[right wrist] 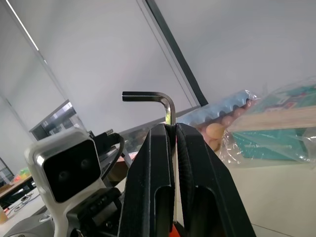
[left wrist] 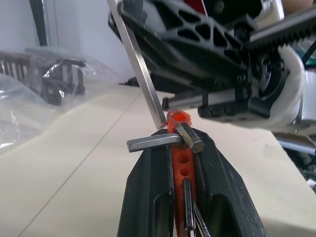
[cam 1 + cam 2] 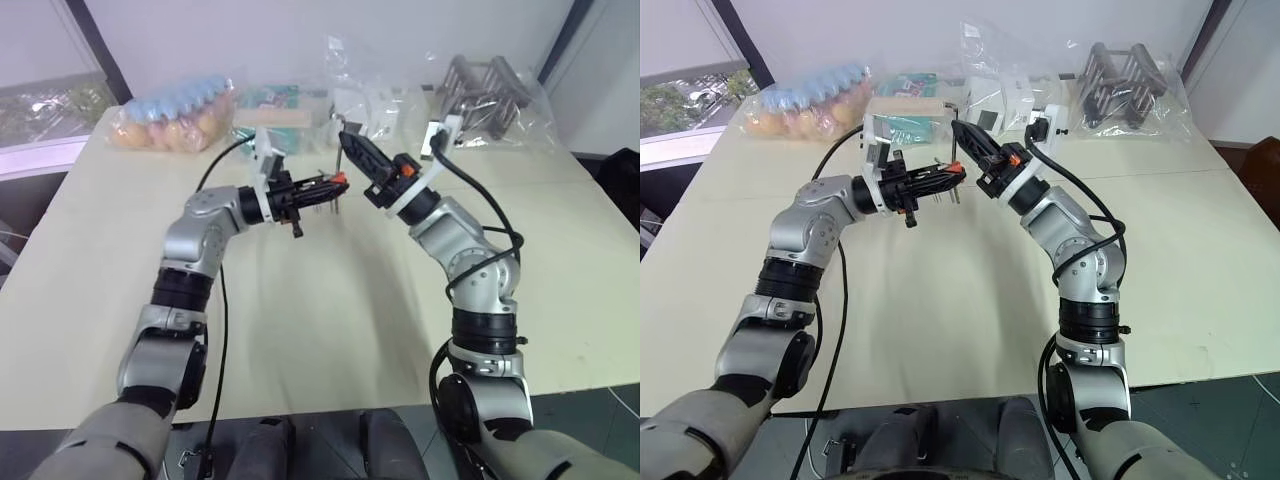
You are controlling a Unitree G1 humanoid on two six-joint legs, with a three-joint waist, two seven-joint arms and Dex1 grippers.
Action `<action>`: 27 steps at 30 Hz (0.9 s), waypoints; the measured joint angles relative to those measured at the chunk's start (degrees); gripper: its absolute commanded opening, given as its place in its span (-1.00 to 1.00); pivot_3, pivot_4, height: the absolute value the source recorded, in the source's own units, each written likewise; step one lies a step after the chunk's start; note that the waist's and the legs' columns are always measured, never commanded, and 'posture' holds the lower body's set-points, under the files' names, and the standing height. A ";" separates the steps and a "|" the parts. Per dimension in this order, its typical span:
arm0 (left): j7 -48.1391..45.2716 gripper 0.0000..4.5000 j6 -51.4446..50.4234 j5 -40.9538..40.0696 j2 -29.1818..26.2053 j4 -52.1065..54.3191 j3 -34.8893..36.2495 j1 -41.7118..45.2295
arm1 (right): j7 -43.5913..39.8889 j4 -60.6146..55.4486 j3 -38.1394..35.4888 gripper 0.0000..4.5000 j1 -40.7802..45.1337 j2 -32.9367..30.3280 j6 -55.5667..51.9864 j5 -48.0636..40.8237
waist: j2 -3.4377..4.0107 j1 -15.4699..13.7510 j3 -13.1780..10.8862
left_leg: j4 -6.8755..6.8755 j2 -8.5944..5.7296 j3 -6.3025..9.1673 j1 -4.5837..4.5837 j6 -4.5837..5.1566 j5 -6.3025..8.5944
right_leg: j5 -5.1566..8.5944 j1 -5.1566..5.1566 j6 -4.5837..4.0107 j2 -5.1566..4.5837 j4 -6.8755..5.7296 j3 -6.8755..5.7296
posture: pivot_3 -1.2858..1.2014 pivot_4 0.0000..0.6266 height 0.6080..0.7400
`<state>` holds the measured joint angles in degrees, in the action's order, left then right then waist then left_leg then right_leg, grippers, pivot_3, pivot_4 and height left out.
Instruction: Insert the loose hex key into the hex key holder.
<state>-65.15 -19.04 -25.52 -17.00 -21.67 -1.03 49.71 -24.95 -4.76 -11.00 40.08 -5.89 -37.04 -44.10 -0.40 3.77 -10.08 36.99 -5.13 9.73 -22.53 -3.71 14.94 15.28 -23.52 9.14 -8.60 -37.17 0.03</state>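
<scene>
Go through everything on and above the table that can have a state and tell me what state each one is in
left gripper: shut on the hex key holder, held above the table.
hex key holder: clamped between the fingers, keys sticking out.
right gripper: shut on the loose hex key.
loose hex key: gripped, bent end up, lower tip right at the holder's top end; whether it has entered a hole, cannot tell.
plastic bags: lying at the table's far edge.

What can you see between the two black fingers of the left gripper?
The red-orange hex key holder sits clamped in the left gripper, small hex keys sticking out. Its lower part is hidden by the fingers.
</scene>
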 measured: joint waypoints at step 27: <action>-0.71 -1.00 2.46 2.47 -0.74 -2.00 -0.38 -0.52 | 0.45 0.00 0.01 -0.98 -1.31 0.60 0.00 -0.69 | 0.00 0.00 0.00 | 0.00 0.00 0.00 0.00 0.00 0.00 | 0.00 0.00 0.00 0.00 0.00 0.00 | 0.03 -0.52 1.00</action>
<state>-65.86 -16.58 -23.05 -17.74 -23.67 -1.41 49.19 -24.49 -4.76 -11.00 38.77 -5.29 -37.04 -44.79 -0.40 3.77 -10.08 36.99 -5.13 9.73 -22.53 -3.71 14.94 15.28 -23.52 9.14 -8.60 -37.17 0.03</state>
